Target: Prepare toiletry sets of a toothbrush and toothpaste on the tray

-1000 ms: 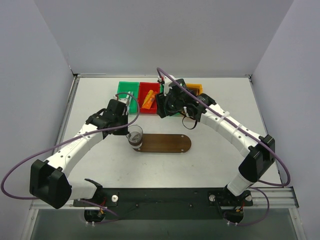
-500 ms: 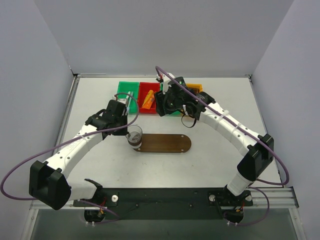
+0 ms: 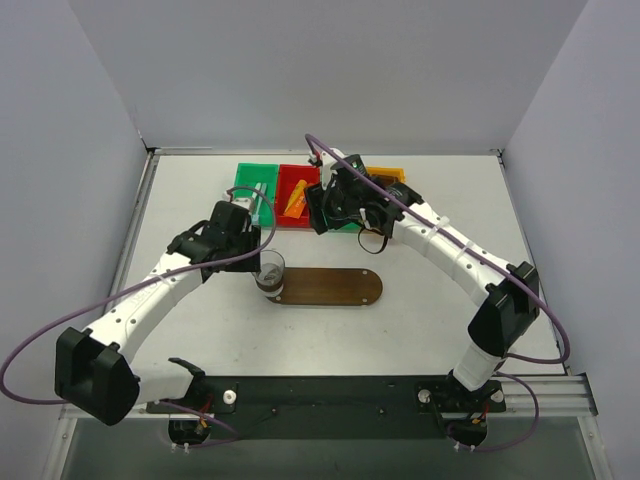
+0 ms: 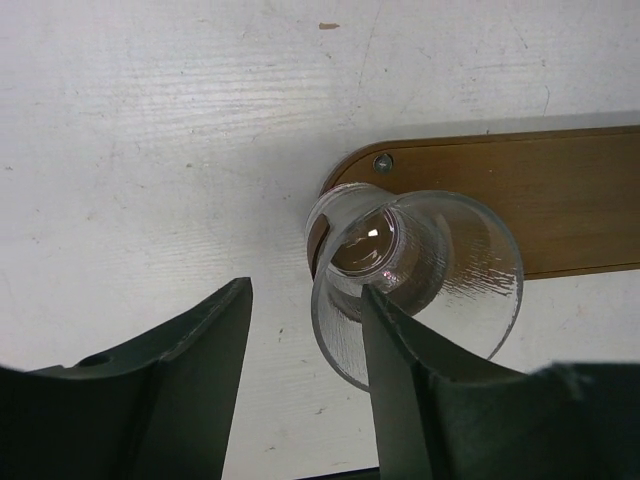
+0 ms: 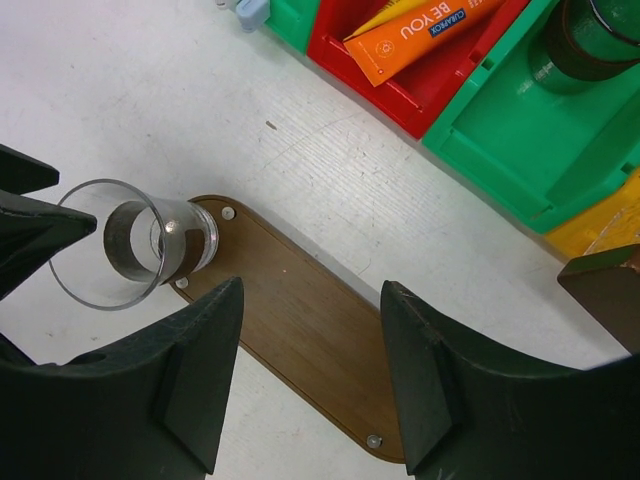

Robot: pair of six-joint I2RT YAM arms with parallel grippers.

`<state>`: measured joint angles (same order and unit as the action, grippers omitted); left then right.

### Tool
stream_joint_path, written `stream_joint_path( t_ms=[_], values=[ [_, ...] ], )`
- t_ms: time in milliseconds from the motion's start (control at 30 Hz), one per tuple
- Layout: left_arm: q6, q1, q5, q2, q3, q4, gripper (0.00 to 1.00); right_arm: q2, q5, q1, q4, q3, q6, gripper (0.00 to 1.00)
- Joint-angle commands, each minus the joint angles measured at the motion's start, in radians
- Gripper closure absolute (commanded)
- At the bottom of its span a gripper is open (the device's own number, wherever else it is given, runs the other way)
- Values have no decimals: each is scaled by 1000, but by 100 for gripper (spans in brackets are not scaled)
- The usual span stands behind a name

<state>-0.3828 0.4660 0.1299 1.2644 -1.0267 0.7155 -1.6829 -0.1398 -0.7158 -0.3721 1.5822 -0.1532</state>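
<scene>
The dark-brown oval tray [image 3: 335, 287] [image 5: 310, 330] [image 4: 560, 200] lies mid-table. A clear glass cup [image 3: 270, 270] [image 4: 420, 280] [image 5: 130, 245] stands on its left end. My left gripper [image 3: 256, 260] [image 4: 305, 290] is open at the cup's rim, with one finger [image 4: 400, 380] inside the rim and the other outside, off the glass. My right gripper [image 3: 322, 218] [image 5: 305, 295] hangs open beyond the tray and holds nothing. An orange toothpaste [image 3: 295, 200] [image 5: 425, 30] lies in the red bin [image 3: 300, 178] [image 5: 420, 100], a yellow tube's edge [image 5: 385, 15] beside it. A pale slim toothbrush [image 3: 262, 195] lies in the left green bin [image 3: 250, 175].
A second green bin [image 5: 520, 150] right of the red one holds a dark cup [image 5: 595, 35]. An orange bin [image 3: 392, 177] [image 5: 610, 220] ends the row. My right arm hangs over these bins. Grey walls close off three sides.
My left gripper has opened and let go of the cup's rim; the cup stays on the tray. My right arm has shifted slightly to the left.
</scene>
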Motion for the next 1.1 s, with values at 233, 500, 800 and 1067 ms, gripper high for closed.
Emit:
stream_joint_path(
  t_ms=[233,500,800,1067],
  values=[
    [22,2,37,-177,34,-89,31,-11,8,45,7,96,-23,47],
    [3,-29,36,-192,-59,-120,22,-136,5,162,4,228,-130,48],
    [-24,-251,-117,-194,-81,-111,21,-310,-1,251,-7,384,-213,54],
    [2,-306,-130,-175,-72,-131,21,-353,129,303,-99,374,-187,55]
  ],
)
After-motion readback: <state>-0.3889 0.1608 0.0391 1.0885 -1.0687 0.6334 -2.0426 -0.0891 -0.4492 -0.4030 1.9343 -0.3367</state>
